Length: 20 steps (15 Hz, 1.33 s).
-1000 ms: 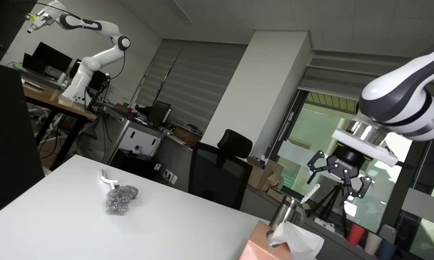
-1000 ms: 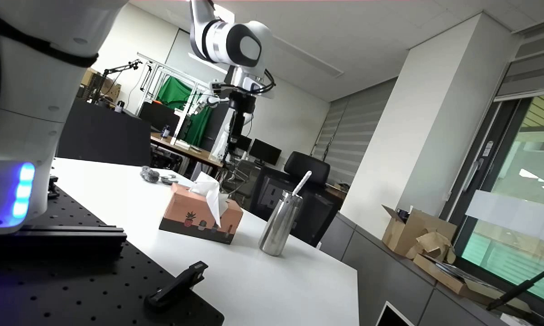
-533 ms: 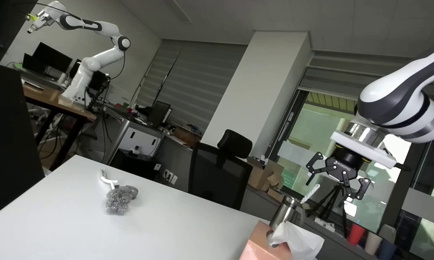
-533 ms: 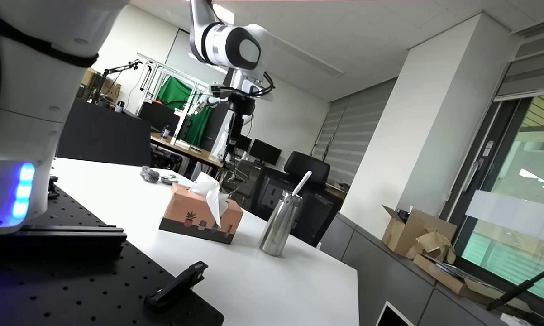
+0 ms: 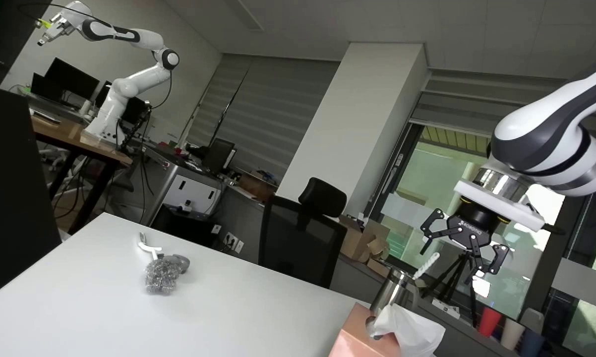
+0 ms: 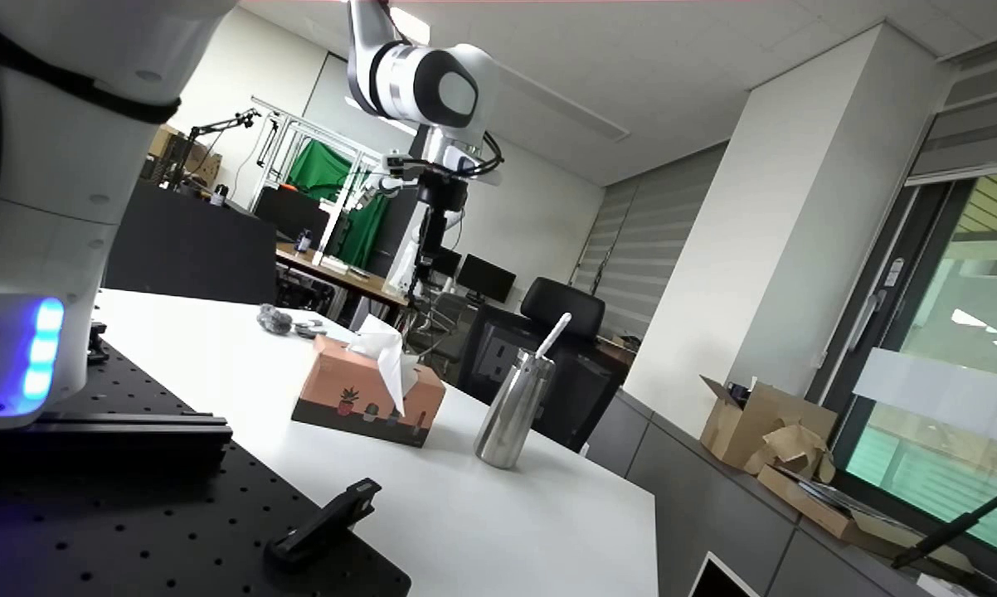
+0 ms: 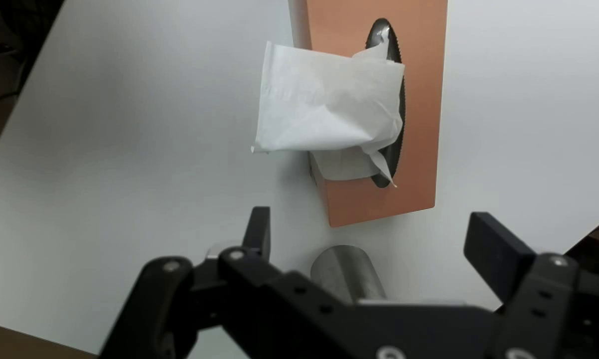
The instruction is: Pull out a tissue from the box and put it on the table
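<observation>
Compared with a second ago, the arm is carried a trifle lower in both exterior views, and the pose of half a second ago is kept. The tissue box, the tissue and the metal pitcher are found in unchanged places. The box is set on the white bench, and the pitcher, with a white handle slanting from its top, is stood between the box and a corner of the bench in an exterior view. The tissue is held partly in the slot and is draped over one long side of the box. In the wrist view, white surface is left along both long sides, and stretches of the bench's edges are seen well out from the box. Toward another corner, at the end of the edge beside the chair, a silvery scourer is placed, and a broad span of bench is left between it and the box. The side nearest the robot base is bordered by a perforated black plate. The end effector is hung well above the bench; its fingers are spread wide, nothing is gripped, and the tissue, box and pitcher are all left untouched by it.
</observation>
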Tool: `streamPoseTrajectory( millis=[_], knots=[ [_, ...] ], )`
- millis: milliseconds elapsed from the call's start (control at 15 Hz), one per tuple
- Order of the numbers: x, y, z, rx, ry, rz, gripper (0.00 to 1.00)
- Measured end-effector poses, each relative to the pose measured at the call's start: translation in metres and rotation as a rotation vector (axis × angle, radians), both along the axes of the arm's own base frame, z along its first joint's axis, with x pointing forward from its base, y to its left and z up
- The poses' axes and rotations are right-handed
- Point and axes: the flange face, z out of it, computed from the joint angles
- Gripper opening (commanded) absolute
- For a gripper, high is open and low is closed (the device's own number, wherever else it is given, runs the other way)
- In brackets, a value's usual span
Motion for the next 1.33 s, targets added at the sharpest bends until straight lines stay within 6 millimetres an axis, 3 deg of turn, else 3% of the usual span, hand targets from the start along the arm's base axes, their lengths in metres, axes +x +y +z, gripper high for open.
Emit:
streamPoseTrajectory(
  millis=[533,1000,1333],
  knots=[
    [0.001,-0.002,-0.001,0.014,-0.007,-0.027,1.00],
    [-0.002,-0.025,-0.004,0.177,-0.090,-0.306,1.00],
    [-0.007,-0.036,-0.022,0.292,-0.168,-0.531,1.00]
  ],
)
